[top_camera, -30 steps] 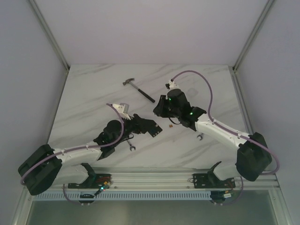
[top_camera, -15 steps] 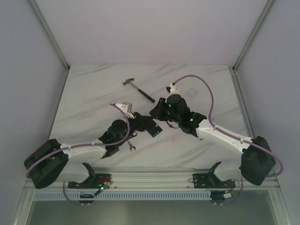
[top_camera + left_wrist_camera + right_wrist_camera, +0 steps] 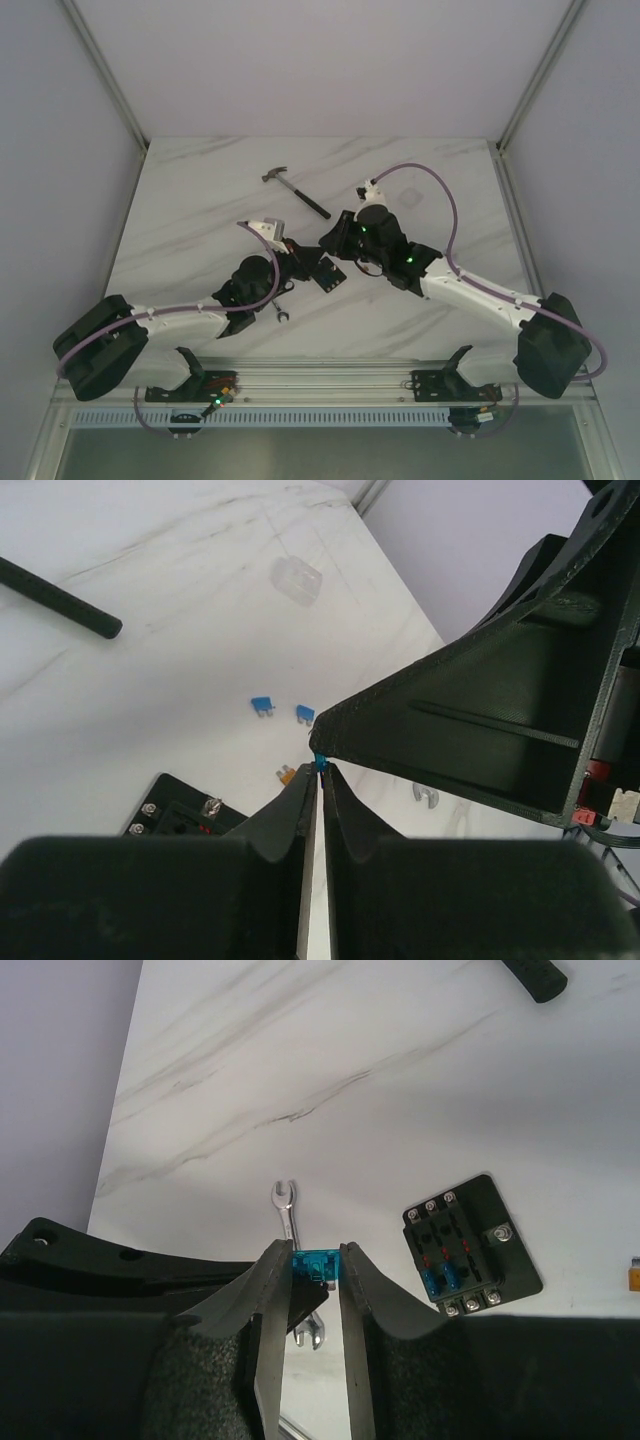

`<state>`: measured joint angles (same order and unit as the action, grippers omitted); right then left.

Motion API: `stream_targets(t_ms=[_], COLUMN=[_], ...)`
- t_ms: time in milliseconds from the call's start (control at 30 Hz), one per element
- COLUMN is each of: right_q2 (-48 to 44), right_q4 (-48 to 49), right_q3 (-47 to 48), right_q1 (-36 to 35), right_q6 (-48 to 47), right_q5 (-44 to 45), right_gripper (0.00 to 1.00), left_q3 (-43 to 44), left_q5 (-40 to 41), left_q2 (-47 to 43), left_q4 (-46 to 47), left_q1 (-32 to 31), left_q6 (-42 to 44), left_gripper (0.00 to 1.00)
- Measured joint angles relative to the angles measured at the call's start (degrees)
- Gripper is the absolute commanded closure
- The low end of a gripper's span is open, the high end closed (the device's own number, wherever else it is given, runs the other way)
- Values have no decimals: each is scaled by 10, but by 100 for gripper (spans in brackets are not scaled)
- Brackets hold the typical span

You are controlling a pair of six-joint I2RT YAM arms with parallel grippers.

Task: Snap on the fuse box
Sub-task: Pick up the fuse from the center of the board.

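Note:
The fuse box (image 3: 470, 1240) is a black square block lying flat on the marble table, with two blue fuses seated in it; it also shows in the left wrist view (image 3: 180, 810) and from above (image 3: 328, 274). My right gripper (image 3: 315, 1257) is shut on a teal-blue fuse (image 3: 318, 1264), held in the air above the table. My left gripper (image 3: 320, 772) meets it tip to tip, its jaws nearly together and pinching the same blue fuse (image 3: 320, 763) right under the right gripper's finger (image 3: 480, 730). Both grippers hover near the fuse box.
Two loose blue fuses (image 3: 262, 706) (image 3: 305, 714) and an orange one (image 3: 287, 775) lie on the table. A clear plastic cover (image 3: 297, 580) rests farther back. A hammer (image 3: 297, 192) lies at the back, a small wrench (image 3: 288, 1205) under the grippers, another wrench (image 3: 428, 796) to the right.
My left gripper's jaws have closed from wide apart onto the fuse. The right arm has shifted slightly left with its fuse.

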<state>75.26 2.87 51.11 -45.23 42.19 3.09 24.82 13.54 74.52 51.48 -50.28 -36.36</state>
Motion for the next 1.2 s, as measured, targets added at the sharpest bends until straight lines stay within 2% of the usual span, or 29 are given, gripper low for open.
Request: stream_targets(t_ms=[167, 433, 633, 733, 900, 1200], right_q2=[-2, -25, -74, -89, -89, -87], right_q4=[8, 14, 8, -16, -62, -123], right_q3=[-5, -20, -19, -5, 31, 68], right_q1=[-1, -3, 9, 32, 74, 98], right_q6=[4, 3, -77, -151, -272, -413], right_q5=[2, 8, -6, -48, -167, -339], right_gripper=[71, 52, 45, 45, 46, 48], left_q3=[0, 0, 0, 0, 0, 13], left_q5=[0, -9, -55, -104, -201, -361], left_q2=[0, -13, -59, -85, -127, -169], left_q4=[-1, -5, -39, -57, -89, -153], left_q1=[-1, -1, 14, 45, 90, 129], left_q6=[11, 31, 68, 88, 122, 175], left_gripper=[93, 96, 96, 96, 96, 96])
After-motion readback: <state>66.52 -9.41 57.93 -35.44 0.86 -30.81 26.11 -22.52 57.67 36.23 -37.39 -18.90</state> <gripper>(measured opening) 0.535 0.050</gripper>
